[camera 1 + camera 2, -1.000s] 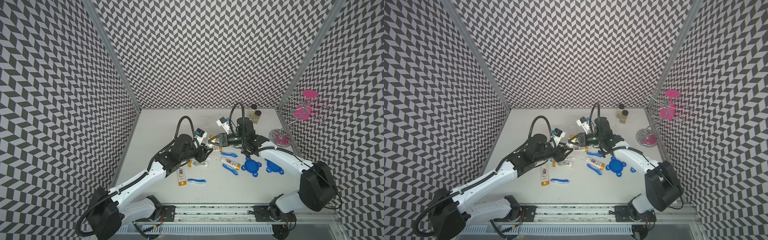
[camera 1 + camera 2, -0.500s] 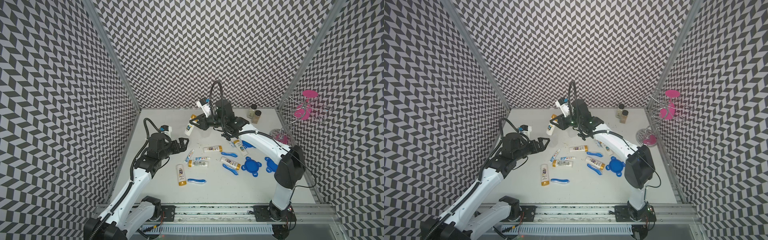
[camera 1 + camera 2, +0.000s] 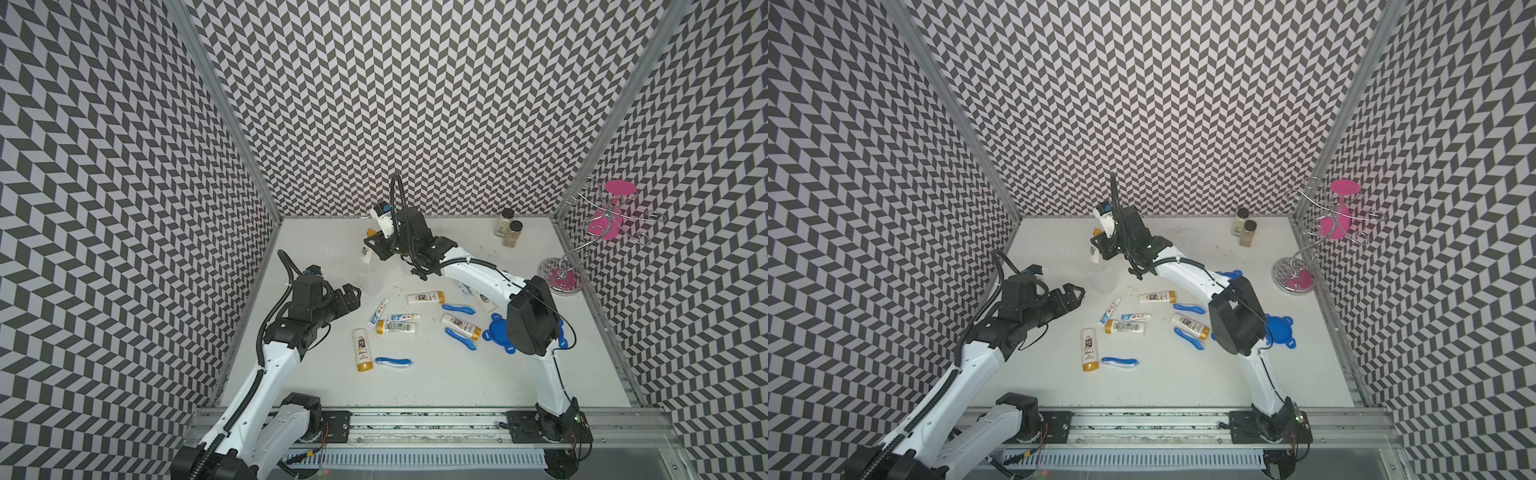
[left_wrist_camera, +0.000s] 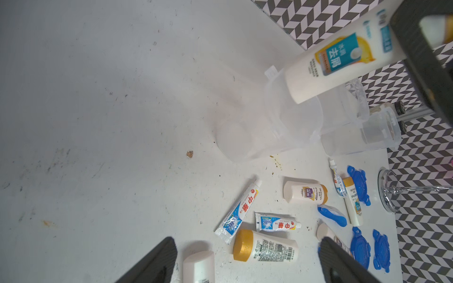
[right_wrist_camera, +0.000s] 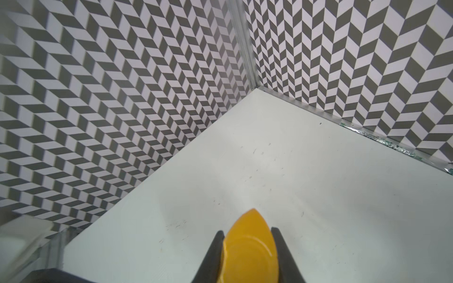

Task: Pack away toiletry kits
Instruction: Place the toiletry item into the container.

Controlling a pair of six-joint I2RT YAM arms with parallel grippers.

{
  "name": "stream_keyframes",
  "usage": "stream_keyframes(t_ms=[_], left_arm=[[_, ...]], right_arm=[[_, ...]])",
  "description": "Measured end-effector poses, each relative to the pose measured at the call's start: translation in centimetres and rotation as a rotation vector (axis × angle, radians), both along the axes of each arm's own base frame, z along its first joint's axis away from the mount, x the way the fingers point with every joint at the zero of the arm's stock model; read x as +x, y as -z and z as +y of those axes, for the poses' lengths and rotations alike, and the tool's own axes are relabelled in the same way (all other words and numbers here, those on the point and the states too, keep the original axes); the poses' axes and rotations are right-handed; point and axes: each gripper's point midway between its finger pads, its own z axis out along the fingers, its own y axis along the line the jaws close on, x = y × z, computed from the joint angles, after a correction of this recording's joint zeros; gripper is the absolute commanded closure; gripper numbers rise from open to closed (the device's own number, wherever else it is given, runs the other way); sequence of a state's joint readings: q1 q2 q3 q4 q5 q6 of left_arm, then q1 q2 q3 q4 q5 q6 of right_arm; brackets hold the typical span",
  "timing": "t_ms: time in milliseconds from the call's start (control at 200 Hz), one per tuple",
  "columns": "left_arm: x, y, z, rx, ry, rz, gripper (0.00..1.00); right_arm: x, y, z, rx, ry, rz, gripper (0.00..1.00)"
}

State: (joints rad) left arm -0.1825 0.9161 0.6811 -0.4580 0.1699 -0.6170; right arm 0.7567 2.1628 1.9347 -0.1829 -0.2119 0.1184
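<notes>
Far forward, right end effector [image 3: 375, 244] around tilted tube [image 3: 365, 256]

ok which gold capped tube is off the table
The tube held just below its cap in the right gripper, over a clear cup; others lie flat.

**Twin white-and-black arms, quick look**

Both are the same build: glossy white shells with chunky black joint housings. The left arm [image 3: 275, 362] has a ribbed black hose running along it; the right arm [image 3: 478, 270] has thinner black cables arching off the wrist. The left gripper [image 3: 354, 296] has black wedge-shaped fingers [image 4: 159, 262]. Black base plates [image 3: 337, 426], silver rail [image 3: 415, 419], thin red wire [image 3: 1043, 436] by the left base.
</notes>
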Motion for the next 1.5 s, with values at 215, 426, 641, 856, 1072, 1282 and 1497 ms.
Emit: stream_keyframes(t_ms=[215,426,641,856,1072,1282,1497], left_arm=[[-0.2,0.5,0.4,0.025,-0.005,0.014,0.07],[0.0,2.3,0.4,0.044,-0.002,0.078,0.09],[-0.5,6.0,0.1,0.044,0.010,0.190,0.11],[-2.3,10.2,-0.4,0.043,0.029,0.315,0.13],[-2.9,10.2,-2.1,0.029,0.071,0.316,0.13],[-5.1,10.6,-3.9,0.002,0.104,0.329,0.12],[-8.8,12.2,-6.1,-0.009,0.152,0.390,0.12]], right_arm=[[-0.4,2.6,0.8,-0.093,0.011,-0.026,1.00],[-1.3,4.6,1.0,-0.162,0.009,-0.047,0.88],[-1.6,6.3,0.6,-0.211,0.019,-0.044,0.70],[-1.3,6.0,0.5,-0.219,0.024,-0.064,0.55],[-1.5,5.5,0.5,-0.215,0.026,-0.068,0.51],[-3.2,-0.2,-1.1,-0.164,0.032,-0.090,0.41],[-8.2,-9.6,-6.4,-0.051,0.047,-0.164,0.36]])
